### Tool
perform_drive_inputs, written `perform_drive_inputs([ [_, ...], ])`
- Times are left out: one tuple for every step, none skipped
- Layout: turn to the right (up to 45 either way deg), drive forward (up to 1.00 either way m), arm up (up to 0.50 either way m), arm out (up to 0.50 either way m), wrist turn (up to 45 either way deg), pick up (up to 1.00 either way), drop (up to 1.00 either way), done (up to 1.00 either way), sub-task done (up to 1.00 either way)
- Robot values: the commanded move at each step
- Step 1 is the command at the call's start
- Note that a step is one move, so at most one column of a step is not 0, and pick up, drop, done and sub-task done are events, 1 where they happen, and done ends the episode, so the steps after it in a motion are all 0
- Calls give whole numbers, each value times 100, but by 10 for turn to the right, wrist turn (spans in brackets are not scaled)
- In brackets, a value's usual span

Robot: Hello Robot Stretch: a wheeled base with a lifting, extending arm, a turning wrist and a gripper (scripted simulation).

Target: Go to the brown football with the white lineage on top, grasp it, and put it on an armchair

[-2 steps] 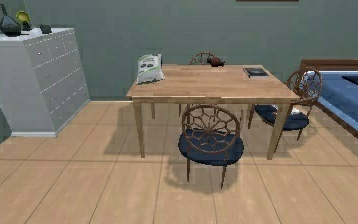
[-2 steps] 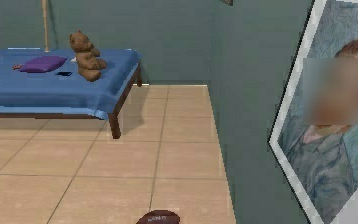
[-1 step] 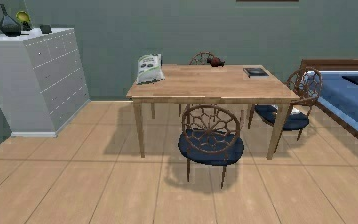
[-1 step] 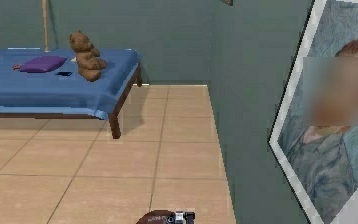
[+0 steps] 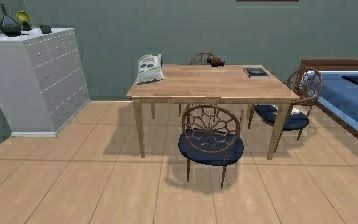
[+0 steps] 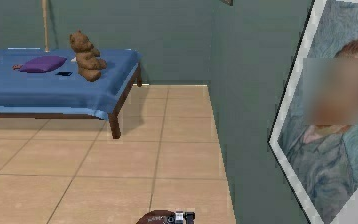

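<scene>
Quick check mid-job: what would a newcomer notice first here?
A wooden table stands in the middle of the forward view, ringed by chairs with dark blue seats. In the arm side view, a brown teddy bear sits on the blue bed at the left, and a large framed portrait looms at the right edge.

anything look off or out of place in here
Nothing looks spilled or damaged. One oddity: a small brown oval thing lies on the dining table near its far edge, an unusual spot for what may be a ball.
</scene>
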Motion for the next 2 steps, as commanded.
perform_drive_inputs([
  [0, 0, 0, 0, 450, 0, 0, 0, 0],
  [0, 0, 0, 0, 450, 0, 0, 0, 0],
])
